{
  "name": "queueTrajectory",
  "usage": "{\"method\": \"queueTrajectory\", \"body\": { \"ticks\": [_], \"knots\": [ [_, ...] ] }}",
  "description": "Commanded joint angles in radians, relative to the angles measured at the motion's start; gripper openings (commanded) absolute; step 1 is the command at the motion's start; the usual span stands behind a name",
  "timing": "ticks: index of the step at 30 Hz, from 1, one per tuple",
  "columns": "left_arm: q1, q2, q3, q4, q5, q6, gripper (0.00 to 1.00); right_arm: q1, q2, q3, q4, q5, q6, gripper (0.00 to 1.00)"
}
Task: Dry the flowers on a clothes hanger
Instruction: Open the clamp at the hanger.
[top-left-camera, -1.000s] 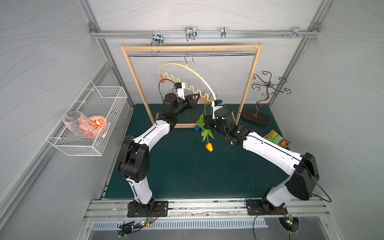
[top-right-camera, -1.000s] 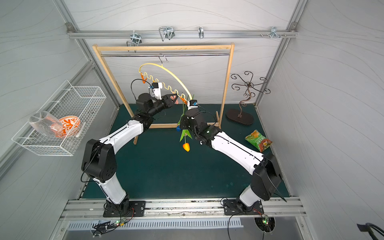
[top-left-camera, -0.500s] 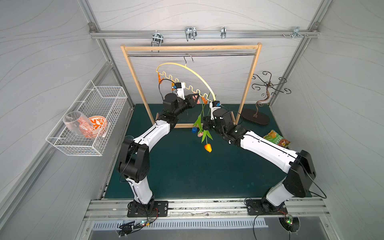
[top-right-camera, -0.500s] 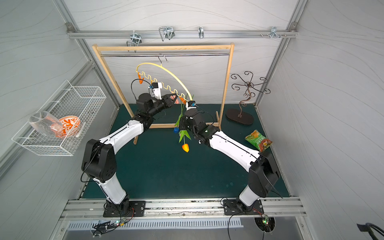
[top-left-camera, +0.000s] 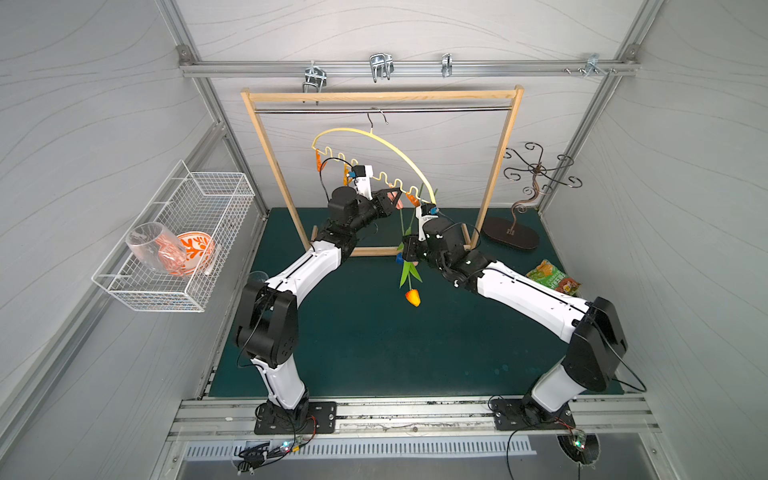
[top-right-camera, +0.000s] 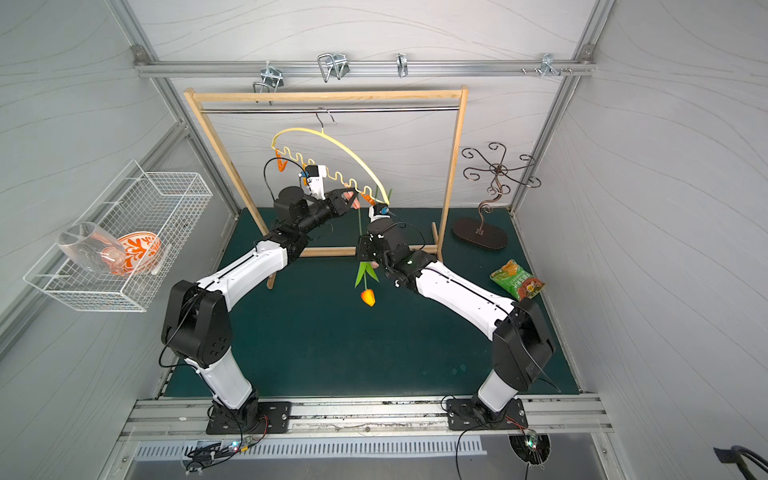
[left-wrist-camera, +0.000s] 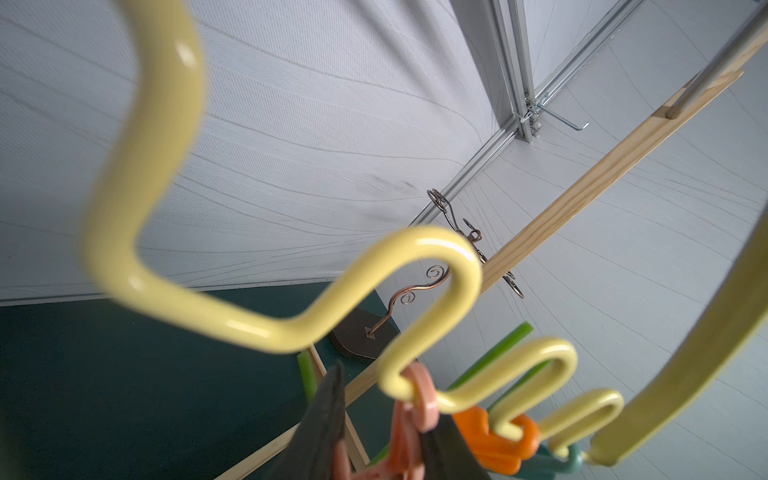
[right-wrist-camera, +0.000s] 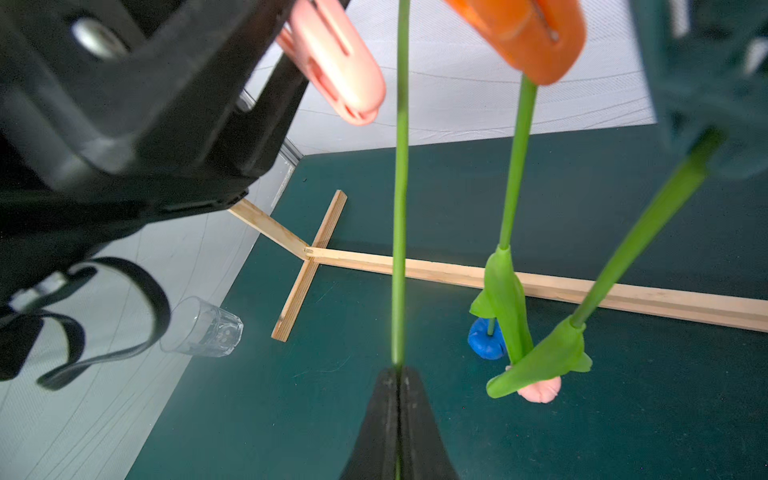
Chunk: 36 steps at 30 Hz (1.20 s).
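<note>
**Orange tulip (top-left-camera: 412, 297) held up beside the pink clothespin (left-wrist-camera: 417, 409)**

Pale yellow, the clothes hanger (top-left-camera: 357, 130) hangs by its metal hook from the rail of the wooden rack (top-left-camera: 374, 96) and tilts, its right end lower. The left gripper (top-left-camera: 395, 198) is up at the wavy lower bar. Its two dark fingers (left-wrist-camera: 328, 415) press against either side of the pink clothespin, which hangs from a dip in that bar.

The right gripper (right-wrist-camera: 398, 372) is lower, out over the green mat (top-left-camera: 374, 353), with its jaws closed tight on the thin stem (right-wrist-camera: 400, 187) of the orange tulip. That stem rises upright from the jaws and passes just beside the pink clothespin's tip; whether they touch cannot be told. The orange head hangs downward below the gripper in both top views.

Next along the bar, the orange clothespin (right-wrist-camera: 528, 33) grips the stem of the blue tulip (right-wrist-camera: 484, 340). The teal clothespin (left-wrist-camera: 557, 461), blurred in the right wrist view, holds the pink tulip (right-wrist-camera: 540, 390). Both hang head down. A clear tumbler (right-wrist-camera: 203, 328) is on the mat near the rack's foot.
</note>
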Motion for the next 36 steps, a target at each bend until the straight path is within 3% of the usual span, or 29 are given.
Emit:
{"method": "queueTrajectory", "body": {
  "ticks": [1,13,22,36],
  "knots": [
    [-0.003,-0.034,0.032,0.014,-0.006,0.010,0.26,-0.004,-0.024,0.007,-0.003,0.017,0.038,0.00],
    [-0.003,-0.041,0.024,0.007,-0.009,0.021,0.22,0.003,-0.037,0.009,0.012,-0.040,0.040,0.00],
    [-0.003,-0.038,0.014,0.010,-0.008,0.027,0.23,0.010,-0.048,0.020,-0.018,0.025,0.050,0.00],
    [-0.003,-0.029,0.014,0.011,-0.008,0.028,0.23,0.022,-0.052,0.011,0.051,-0.047,0.033,0.00]
  ]
}}
